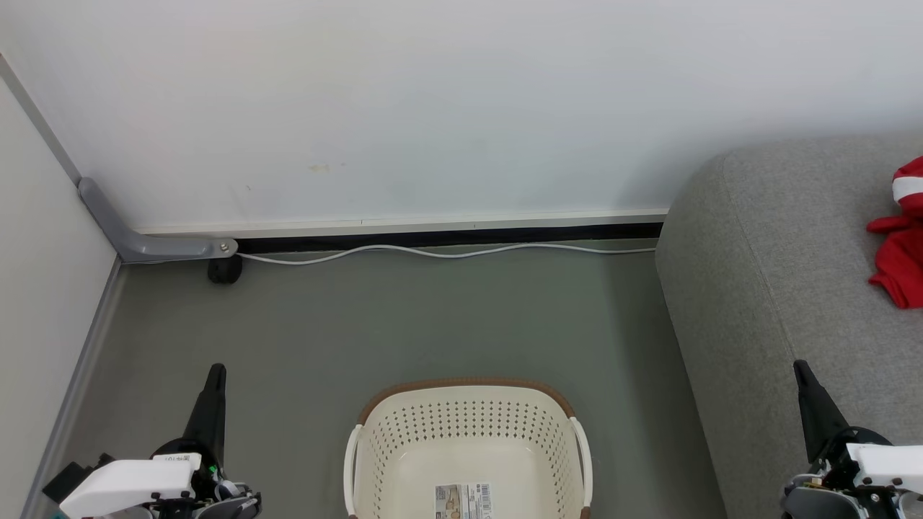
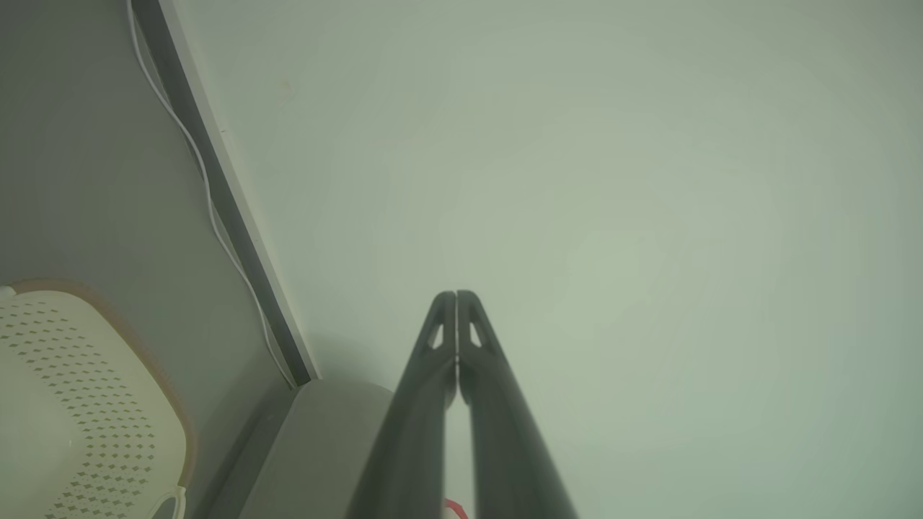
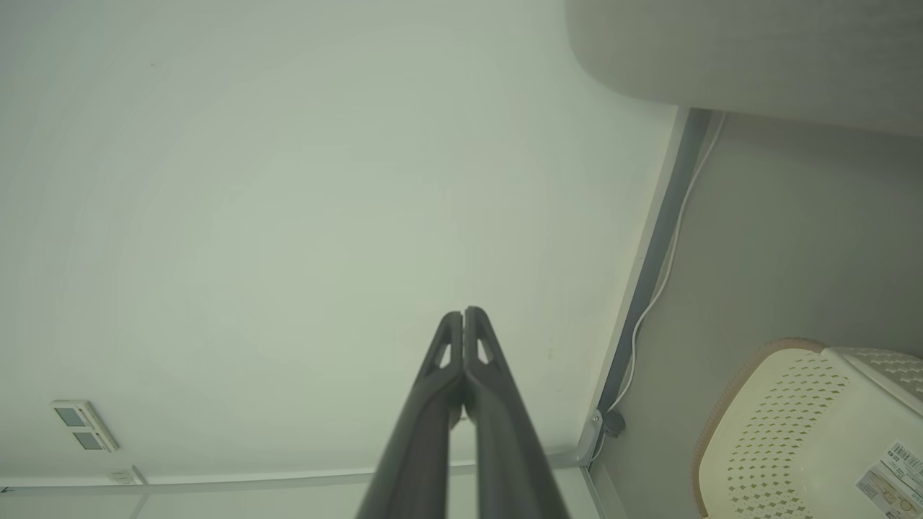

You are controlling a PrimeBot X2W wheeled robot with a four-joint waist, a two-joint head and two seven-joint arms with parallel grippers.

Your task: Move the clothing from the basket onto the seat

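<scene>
Head view: a pale wall [image 1: 433, 108] spans the top of the frame, with grey-green floor [image 1: 433, 317] below it. The grey seat [image 1: 779, 274] fills the right side, and the red clothing [image 1: 901, 252] lies on it at the upper right edge, well apart from the basket [image 1: 469, 425]. The cream basket sits at bottom centre, its paper label [image 1: 464, 501] showing on the bare bottom. The left gripper [image 1: 215, 371] at lower left and the right gripper [image 1: 799, 366] at lower right each have their fingers pressed tip to tip. A white cable [image 1: 447, 252] runs along the wall's foot.

White wall [image 1: 433, 108], grey-green floor [image 1: 433, 317], white cable [image 1: 447, 253] along skirting [image 1: 433, 234].
</scene>
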